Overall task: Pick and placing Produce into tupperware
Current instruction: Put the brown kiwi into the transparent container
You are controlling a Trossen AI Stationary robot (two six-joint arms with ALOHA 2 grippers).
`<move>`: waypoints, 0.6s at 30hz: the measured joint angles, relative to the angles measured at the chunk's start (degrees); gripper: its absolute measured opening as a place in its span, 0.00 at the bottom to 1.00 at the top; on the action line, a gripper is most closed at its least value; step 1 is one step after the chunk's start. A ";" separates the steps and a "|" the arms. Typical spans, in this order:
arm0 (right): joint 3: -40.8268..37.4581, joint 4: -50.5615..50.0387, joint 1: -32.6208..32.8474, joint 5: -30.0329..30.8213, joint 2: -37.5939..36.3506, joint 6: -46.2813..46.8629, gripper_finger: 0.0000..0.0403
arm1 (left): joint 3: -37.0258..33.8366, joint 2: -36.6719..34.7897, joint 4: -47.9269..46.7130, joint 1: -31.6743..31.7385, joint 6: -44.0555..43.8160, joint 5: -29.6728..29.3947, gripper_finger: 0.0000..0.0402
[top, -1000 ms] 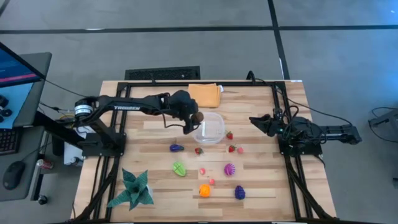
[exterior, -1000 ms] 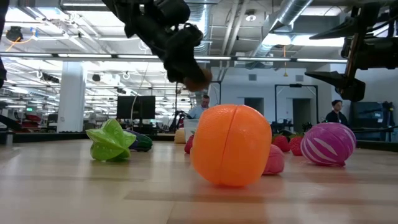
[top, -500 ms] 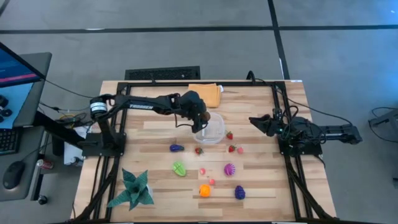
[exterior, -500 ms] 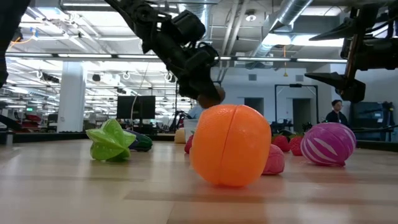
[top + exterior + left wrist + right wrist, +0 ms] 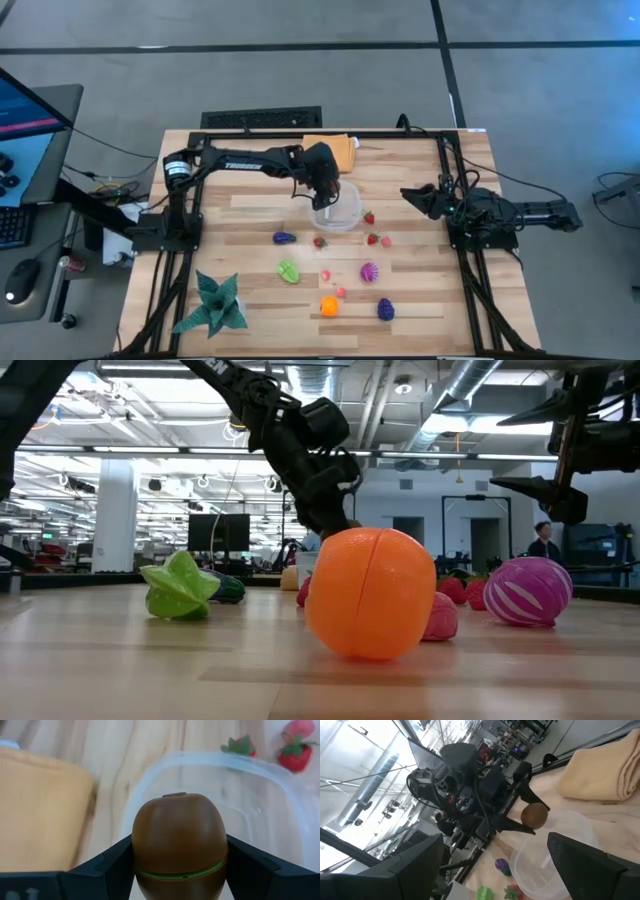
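Now hovering — left end effector clamped on the brown kiwi, directly above the clear tupperware, straight drop ahead; right end effector parked wide open, well apart.

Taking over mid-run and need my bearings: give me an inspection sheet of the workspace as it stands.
Surface: wooden table, black frame.
Job's things: brown kiwi held over the clear tupperware, which looks empty; purple piece, green piece, magenta piece, orange piece, dark purple piece and strawberries loose on the table.
Clutter: orange cloth; green spiky plant.
Grippers: left gripper shut on the kiwi; right gripper waits at the right, open.
Cables: some trail off both sides.
Surroundings: monitor, keyboard at left; a person far behind.
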 joint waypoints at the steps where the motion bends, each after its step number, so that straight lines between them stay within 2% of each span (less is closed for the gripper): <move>1: 0.00 0.03 0.00 0.00 0.04 0.00 0.95 | 0.03 0.00 -0.96 0.13 0.15 -0.23 0.60; 18: 0.00 0.02 0.00 0.00 0.63 -0.02 0.95 | 0.14 0.00 -2.15 0.20 3.42 -2.05 0.60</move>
